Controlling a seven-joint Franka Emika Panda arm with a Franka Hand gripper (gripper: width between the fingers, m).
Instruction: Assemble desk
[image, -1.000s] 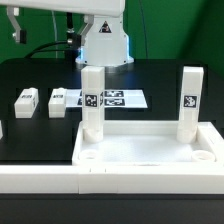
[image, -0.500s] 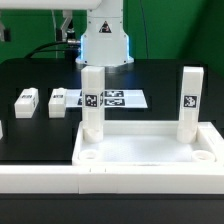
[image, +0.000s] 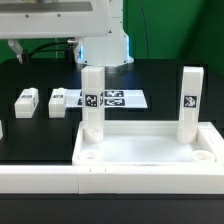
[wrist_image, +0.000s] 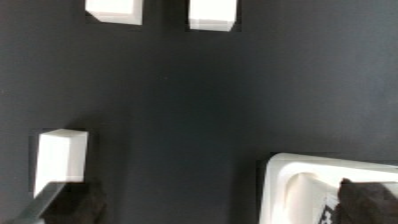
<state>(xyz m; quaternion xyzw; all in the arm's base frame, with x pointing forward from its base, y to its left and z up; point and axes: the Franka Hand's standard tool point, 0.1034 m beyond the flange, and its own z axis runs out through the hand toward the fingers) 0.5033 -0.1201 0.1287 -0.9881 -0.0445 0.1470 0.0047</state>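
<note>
The white tabletop (image: 150, 128) lies rim-up at the front, and a corner of it shows in the wrist view (wrist_image: 294, 185). Two white legs stand upright in its far corners, one on the exterior view's left (image: 92, 100) and one on the right (image: 190, 100). Two loose legs (image: 27, 100) (image: 58, 103) lie on the black table at the left. In the wrist view they appear as two white blocks (wrist_image: 116, 10) (wrist_image: 214, 12), and a third leg (wrist_image: 59, 158) lies close by one finger. My gripper (wrist_image: 214, 210) is open and empty above the table, between that leg and the tabletop corner.
The marker board (image: 113, 99) lies flat behind the upright legs. A long white rail (image: 40, 180) runs along the front edge. The robot base (image: 105, 45) stands at the back, and a white arm link (image: 60, 15) spans the top left.
The arm has come down a little, and its white link now fills more of the top of the picture. The legs and tabletop have not moved.
</note>
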